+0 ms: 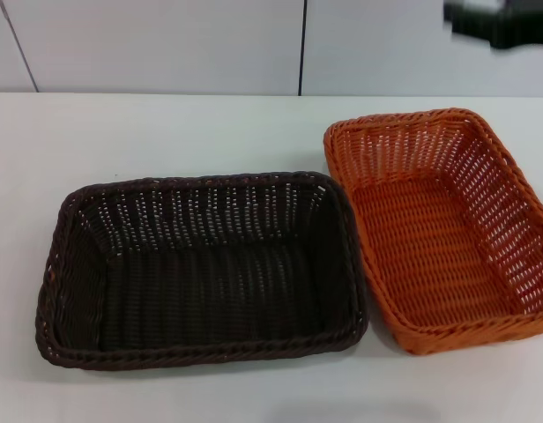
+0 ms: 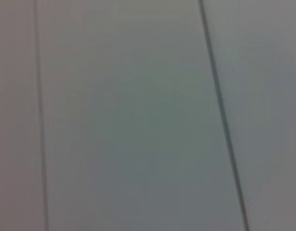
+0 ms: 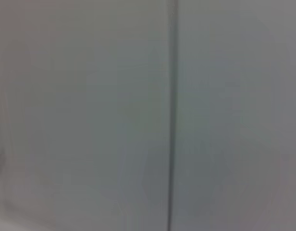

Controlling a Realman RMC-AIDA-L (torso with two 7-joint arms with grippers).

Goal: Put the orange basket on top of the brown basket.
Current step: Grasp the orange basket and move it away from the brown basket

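The brown basket (image 1: 205, 291) sits on the white table at the left and middle of the head view, empty. The orange basket (image 1: 439, 251) sits on the table right beside it on the right, empty, with its near-left rim close to the brown basket's right rim. A dark blurred shape (image 1: 501, 22) at the top right, above and behind the orange basket, is part of my right arm. My left gripper is out of view. Both wrist views show only a plain grey panelled wall, with no basket and no fingers.
The white table (image 1: 166, 132) runs from the back wall to the front edge. A light panelled wall (image 1: 166, 44) with vertical seams stands behind it. Bare tabletop shows behind the brown basket and along the front.
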